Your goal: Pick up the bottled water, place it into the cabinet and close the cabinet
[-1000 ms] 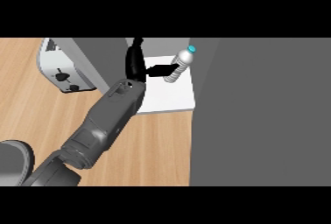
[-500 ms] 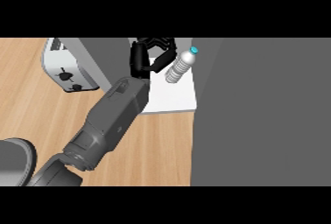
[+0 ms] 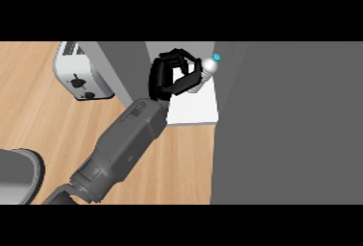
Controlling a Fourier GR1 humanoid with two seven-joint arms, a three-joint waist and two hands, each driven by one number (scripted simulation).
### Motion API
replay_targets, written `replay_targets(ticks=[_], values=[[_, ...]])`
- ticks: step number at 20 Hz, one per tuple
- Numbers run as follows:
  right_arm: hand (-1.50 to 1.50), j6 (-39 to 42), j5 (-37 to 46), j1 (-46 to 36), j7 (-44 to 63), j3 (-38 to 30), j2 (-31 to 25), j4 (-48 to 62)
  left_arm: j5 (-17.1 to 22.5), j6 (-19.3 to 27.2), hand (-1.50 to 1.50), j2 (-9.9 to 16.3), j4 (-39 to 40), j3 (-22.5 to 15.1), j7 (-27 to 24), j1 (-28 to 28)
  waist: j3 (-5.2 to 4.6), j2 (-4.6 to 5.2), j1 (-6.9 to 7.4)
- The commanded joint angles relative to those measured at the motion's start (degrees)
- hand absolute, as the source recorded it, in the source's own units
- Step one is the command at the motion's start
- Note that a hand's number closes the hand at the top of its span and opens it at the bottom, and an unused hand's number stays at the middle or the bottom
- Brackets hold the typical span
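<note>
Black fingers of the left hand [image 3: 170, 77] curl beside the bottled water [image 3: 206, 72], upper centre, on the cabinet [image 3: 195, 108] shelf. Judgement: uncurl straight back, avoiding tipping it.

One arm in shot here: a long grey forearm [image 3: 120, 149], boxy and flat-sided, with a faint round mark on its side panel. It narrows into a darker grey collar low down. Up top, a glossy black hand [image 3: 169, 77] with slim fingers.
</note>
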Motion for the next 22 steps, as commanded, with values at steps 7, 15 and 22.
replay_targets(ticks=[7,15,22], values=[[-1.5,-2.98,1.99,1.87,3.31,3.02,1.13,-7.73,8.94,-6.48,-1.5,-0.01,-24.37,-16.31,3.97,18.62,-0.03,-0.61,1.99],[-1.5,-4.98,4.47,5.06,2.54,3.64,0.91,-10.54,2.84,0.9,-1.5,7.11,-44.32,-20.8,4.07,37.68,0.03,-0.83,4.61],[1.5,0.74,9.7,5.3,-0.17,5.16,-6.1,-8.44,3.98,-3.74,-1.5,18.91,-57.67,-21.35,-0.34,55.0,-0.02,-0.83,4.58]])
